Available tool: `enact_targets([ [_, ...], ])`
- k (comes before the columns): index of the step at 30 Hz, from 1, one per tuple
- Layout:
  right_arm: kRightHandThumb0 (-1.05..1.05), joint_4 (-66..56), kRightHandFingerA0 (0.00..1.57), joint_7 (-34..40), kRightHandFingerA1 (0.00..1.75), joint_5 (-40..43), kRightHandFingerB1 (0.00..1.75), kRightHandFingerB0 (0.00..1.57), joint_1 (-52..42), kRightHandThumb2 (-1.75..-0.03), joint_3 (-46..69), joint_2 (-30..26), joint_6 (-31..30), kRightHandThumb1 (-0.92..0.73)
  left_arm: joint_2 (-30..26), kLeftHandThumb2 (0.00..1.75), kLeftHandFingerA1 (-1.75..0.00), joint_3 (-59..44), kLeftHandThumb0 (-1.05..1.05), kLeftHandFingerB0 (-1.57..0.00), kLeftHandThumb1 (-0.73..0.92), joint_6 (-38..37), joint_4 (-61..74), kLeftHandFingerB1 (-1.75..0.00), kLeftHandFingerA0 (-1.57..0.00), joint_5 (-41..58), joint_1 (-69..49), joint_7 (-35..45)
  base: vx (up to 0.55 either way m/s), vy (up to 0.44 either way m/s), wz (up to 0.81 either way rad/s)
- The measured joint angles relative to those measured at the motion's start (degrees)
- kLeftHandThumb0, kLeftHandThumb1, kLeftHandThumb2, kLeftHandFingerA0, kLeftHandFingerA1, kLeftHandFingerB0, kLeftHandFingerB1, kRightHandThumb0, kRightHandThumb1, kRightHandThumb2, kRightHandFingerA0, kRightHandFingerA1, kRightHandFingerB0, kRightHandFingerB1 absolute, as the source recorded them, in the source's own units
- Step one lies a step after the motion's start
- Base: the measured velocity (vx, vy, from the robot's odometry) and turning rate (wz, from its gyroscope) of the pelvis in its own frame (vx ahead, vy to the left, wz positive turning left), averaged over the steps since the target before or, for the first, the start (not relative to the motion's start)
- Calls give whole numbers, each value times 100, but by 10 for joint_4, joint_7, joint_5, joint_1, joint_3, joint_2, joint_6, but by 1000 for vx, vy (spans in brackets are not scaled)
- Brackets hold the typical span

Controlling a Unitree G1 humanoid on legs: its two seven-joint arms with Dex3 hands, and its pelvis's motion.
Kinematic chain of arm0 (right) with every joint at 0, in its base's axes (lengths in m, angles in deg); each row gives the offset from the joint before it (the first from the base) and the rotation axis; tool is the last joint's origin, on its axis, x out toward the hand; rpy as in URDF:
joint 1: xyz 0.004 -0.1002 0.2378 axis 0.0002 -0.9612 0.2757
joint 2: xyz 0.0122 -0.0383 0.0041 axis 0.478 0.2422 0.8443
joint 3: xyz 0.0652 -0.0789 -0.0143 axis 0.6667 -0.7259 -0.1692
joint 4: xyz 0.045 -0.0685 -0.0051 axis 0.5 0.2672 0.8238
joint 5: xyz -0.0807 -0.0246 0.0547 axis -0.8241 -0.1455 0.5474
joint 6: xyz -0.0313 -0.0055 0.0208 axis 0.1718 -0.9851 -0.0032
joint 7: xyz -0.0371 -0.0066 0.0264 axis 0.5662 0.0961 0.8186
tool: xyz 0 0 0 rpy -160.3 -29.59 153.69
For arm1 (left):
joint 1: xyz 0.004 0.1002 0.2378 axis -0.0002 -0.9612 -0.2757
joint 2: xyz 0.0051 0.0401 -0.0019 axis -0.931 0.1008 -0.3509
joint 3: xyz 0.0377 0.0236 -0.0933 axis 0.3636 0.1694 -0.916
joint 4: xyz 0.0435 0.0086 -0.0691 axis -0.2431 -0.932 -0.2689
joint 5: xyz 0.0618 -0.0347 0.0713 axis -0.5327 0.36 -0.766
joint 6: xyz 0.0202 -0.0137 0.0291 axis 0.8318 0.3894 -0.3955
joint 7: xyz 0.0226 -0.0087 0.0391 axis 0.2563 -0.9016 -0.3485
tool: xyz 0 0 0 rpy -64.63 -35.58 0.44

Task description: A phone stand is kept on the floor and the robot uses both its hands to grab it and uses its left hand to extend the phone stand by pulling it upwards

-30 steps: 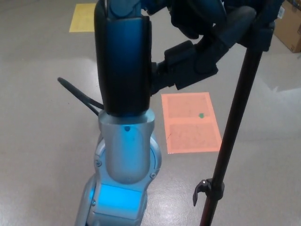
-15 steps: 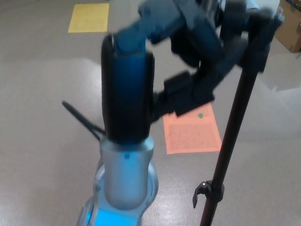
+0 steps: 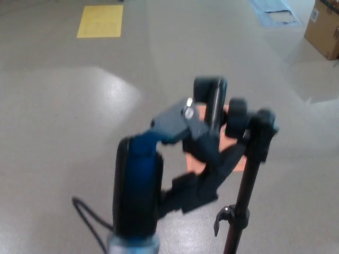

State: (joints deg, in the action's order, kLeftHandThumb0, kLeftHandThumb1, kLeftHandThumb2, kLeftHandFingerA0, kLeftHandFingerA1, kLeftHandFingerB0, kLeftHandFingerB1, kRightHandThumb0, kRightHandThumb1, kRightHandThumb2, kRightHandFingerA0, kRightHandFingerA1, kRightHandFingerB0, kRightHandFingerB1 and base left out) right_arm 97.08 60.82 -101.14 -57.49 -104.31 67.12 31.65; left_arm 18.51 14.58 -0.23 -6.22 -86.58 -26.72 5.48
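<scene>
Since a second ago your left hand [image 3: 220,114] has dropped well down the picture, from the top edge to about centre, so more floor [image 3: 79,106] shows, with the yellow square [image 3: 100,21] still at 11 o'clock. You can see the phone stand [image 3: 244,190] upright at 5 o'clock, its black pole topped by a head the hand's fingers [image 3: 212,100] curl against, though blur means you cannot tell whether they truly clamp it. Your right hand is out of view, an orange mat [image 3: 233,159] peeks out behind the hand, and a cardboard box [image 3: 324,26] sits at 2 o'clock.
</scene>
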Motion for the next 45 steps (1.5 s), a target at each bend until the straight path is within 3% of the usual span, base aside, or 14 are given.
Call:
enact_targets([
  [2,-35,0,120,0,175,0,175,94,0,-66,0,0,0,-88,-6,86,-140,5,-20,-101,45,-22,-16,-127,-126,5,-34,-5,0,0,0],
  [8,-34,0,122,-1,175,0,175,97,0,-66,1,0,0,-89,-24,85,-141,0,-23,-101,45,-80,-80,-129,-125,24,-105,-15,0,0,0],
  [9,-34,0,120,-3,175,0,175,97,-1,-66,3,0,0,-89,-26,56,-175,-4,-17,-71,65,-96,-95,-175,-93,28,-120,-19,0,0,0],
  [14,-34,0,119,-7,175,1,175,95,-4,-66,6,0,1,-89,-22,57,-174,-15,-18,-71,67,-154,-152,-175,-92,49,-164,-25,0,0,0],
  [16,-33,0,118,-9,175,1,175,94,-6,-66,7,0,1,-88,-18,86,-141,-21,-22,-100,47,-181,-171,-129,-125,57,-172,-25,0,0,0],
  [19,-35,-2,116,-10,175,0,175,94,-7,-66,10,1,1,-89,-12,59,-158,-30,-22,-67,67,-212,-187,-172,-95,66,-183,-25,0,0,0],
  [23,-35,-5,113,-14,175,1,175,92,-8,-66,12,1,-1,-89,-12,57,-112,-37,-34,-73,57,-233,-200,-80,-75,77,-188,-16,0,0,0],
  [24,-34,-7,116,-14,175,1,175,93,-8,-66,13,2,-2,-89,-14,56,-35,-38,-48,-42,49,-237,-203,-34,-45,85,-191,-9,0,0,0],
  [27,-34,-8,117,-14,175,2,175,93,-8,-66,15,2,-4,-88,-32,87,-51,-36,-28,-8,29,-232,-210,-50,-8,109,-205,13,0,0,0],
  [37,-40,-13,107,-18,175,8,175,87,-8,-64,20,3,-13,-81,-73,72,-33,-29,-58,0,36,-200,-196,-19,-9,168,-220,87,0,0,0],
  [38,-62,-12,52,-19,124,8,57,18,-9,-60,20,3,-14,-67,-74,71,-25,-29,-64,0,37,-198,-195,-14,-9,174,-222,94,0,0,0],
  [40,-77,-12,16,-20,65,8,18,3,-9,-93,19,3,-14,-54,-76,72,-16,-29,-67,0,39,-195,-193,-13,-10,180,-225,103,0,0,0],
  [44,-77,-16,16,-36,65,8,18,3,-10,-93,10,1,-18,-54,-79,72,-16,-32,-67,0,39,-190,-190,-13,-10,187,-230,119,0,0,0],
  [45,-101,-16,0,-38,0,8,0,0,-10,-64,9,1,-19,-79,-79,75,-4,-32,-68,0,41,-189,-189,-18,-9,188,-231,121,0,0,0],
])
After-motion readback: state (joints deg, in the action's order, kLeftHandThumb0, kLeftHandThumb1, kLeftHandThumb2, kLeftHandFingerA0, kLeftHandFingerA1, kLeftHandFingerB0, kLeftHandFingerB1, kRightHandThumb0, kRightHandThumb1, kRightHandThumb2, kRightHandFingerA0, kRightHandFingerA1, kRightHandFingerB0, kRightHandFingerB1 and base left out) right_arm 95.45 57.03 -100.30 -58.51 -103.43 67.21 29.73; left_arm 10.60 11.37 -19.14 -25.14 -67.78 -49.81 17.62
